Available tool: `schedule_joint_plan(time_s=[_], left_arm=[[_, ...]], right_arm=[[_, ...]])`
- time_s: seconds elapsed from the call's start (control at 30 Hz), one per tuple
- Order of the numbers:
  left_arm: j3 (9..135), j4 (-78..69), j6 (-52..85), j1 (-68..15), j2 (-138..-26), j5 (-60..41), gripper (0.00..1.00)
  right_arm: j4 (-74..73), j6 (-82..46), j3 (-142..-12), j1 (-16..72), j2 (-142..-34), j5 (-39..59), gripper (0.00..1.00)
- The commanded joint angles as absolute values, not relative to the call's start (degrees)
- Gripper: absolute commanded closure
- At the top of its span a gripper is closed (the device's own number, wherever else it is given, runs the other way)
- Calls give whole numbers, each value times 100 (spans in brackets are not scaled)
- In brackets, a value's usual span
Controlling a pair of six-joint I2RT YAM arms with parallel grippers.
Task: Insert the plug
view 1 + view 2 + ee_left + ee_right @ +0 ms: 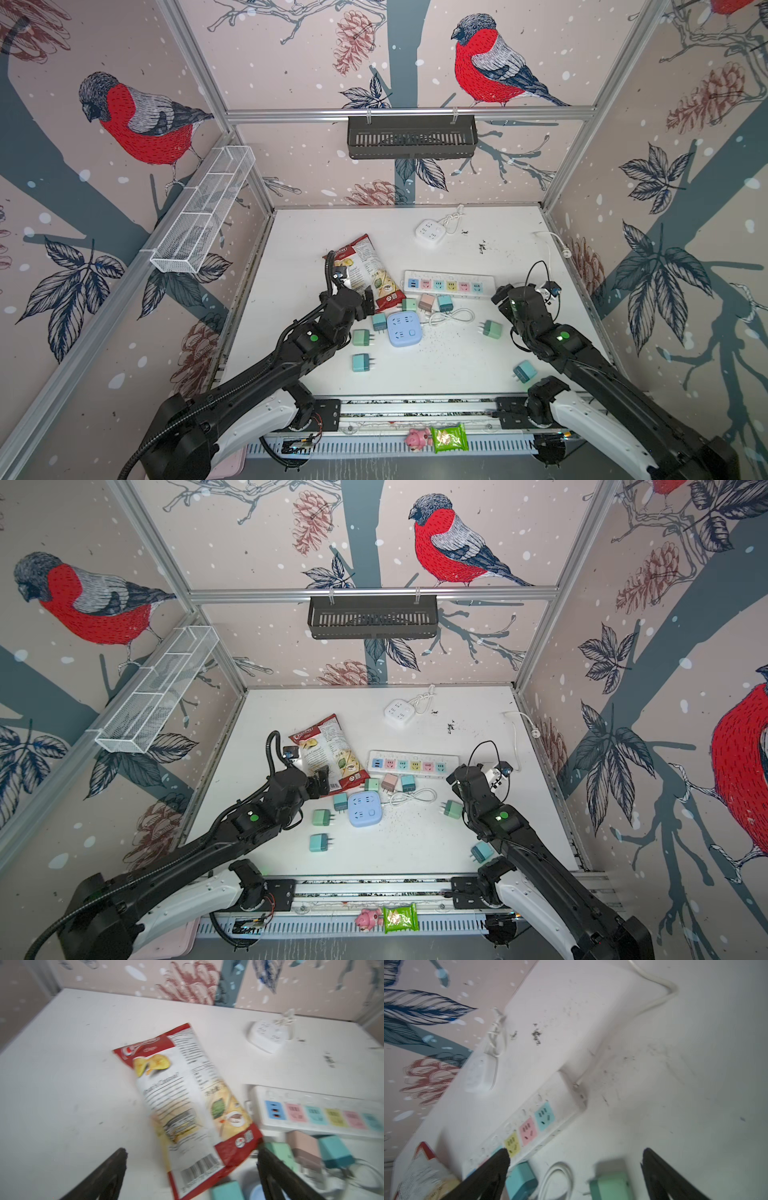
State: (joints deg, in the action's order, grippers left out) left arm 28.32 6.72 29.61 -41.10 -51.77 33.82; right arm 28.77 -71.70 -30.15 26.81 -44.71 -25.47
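**Near the table's middle, both grippers hang empty over loose plugs**

Right of centre, the right gripper [498, 297] hangs at the right end of the pastel power strip [449, 284]. Its jaws are spread wide with nothing between them, as the right wrist view shows. The left gripper [368, 300] is just as slack and empty, poised over the near end of the chip bag [370, 270].

No plug is seated. About eight small adapters lie scattered on the white table [457, 374], most of them just near of the strip. The likeliest pick is the green plug adapter [491, 329], lying on its side alone near the right gripper, prongs pointing left.

To do this well, I would lower the right jaws across the adapter's body, well clear of the prongs, and close squarely so it cannot twist. Then turn the prongs downward and line them up with one socket's slots before pressing. The strip looks light and may slide, so the left gripper could brace it. The white cable coil [451, 316] lies close by and could snag.
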Motion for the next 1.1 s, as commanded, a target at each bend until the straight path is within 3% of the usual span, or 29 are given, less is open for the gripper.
schedule_joint_plan(time_s=[0.0, 0.13, 0.3, 0.63, 1.07], left_arm=[[2762, 1433, 3760, -4096, -4940, 4658, 3], [2473, 692, 3283, -4096, -4840, 4321, 3], [2785, 1379, 3762, -4096, -4975, 4473, 3], [2716, 1333, 3830, -4096, -4912, 4248, 4], [2683, 1310, 3814, -4096, -4878, 4279, 4]], right_arm=[[5039, -9093, -3472, 2519, -4814, -2620, 0], [5904, -9213, -3866, 2226, -5347, -2195, 0], [5856, -9340, -3560, 2063, -5295, -1524, 0], [5852, -9455, -3023, 1879, -5196, -1057, 0], [4810, -9222, -2487, 2022, -5460, -691, 15]])
